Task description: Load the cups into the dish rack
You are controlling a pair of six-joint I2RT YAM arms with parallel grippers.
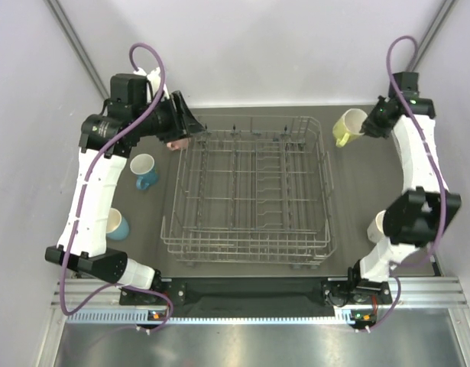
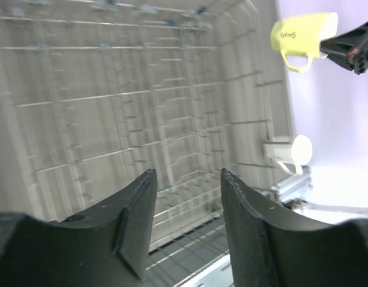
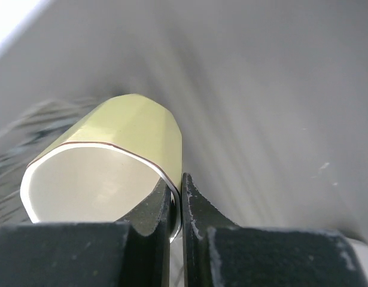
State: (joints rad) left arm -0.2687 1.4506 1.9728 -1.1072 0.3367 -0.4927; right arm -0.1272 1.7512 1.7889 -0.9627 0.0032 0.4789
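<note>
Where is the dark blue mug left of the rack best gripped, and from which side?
Probably by its rim, from above, one finger inside: the mug stands upright, mouth open to the top, apart from the rack.

Grey wire rack (image 1: 250, 243); yellow mug (image 3: 136, 125), pale inside; blue mug (image 1: 144, 171).

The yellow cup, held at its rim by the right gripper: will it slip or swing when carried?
The yellow cup looks like stiff glazed ceramic, so its smooth wall may slip. The right gripper pinches only one part of the rim, with the body off to one side, so it could pivot. A drop would probably chip it.
</note>
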